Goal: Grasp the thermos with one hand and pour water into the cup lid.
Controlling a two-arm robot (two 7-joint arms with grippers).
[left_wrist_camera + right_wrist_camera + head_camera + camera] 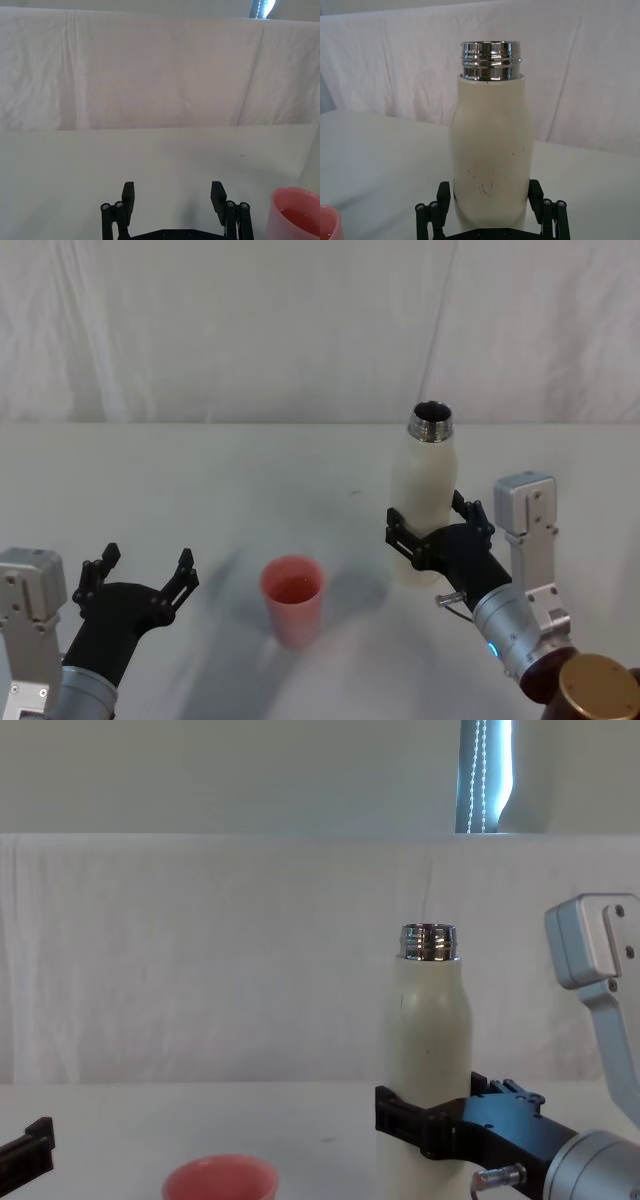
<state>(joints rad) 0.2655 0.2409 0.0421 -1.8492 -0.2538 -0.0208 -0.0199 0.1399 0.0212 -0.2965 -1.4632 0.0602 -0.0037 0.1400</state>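
Fingers [443, 192] of the right gripper [432, 534] hide part of the thermos [424, 490] body.

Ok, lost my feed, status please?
Right claw around upright thermos, low on body. Left claw open, idle, left of cup lid. Nothing between thermos and lid.

From above, the head camera looks forward and down across the white table [200, 480], with the thermos [428, 495] right of centre, the cup lid [293, 598] at lower centre and both grippers at the lower corners. The chest camera sits lower and looks level across the tabletop, sharing the thermos [427, 1060] and the cup lid [220, 1182]. Each wrist camera looks out close past its own fingers toward the draped backdrop [150, 70], the right one tight on the thermos [490, 150], the left one catching the cup lid [296, 212] at lower right.
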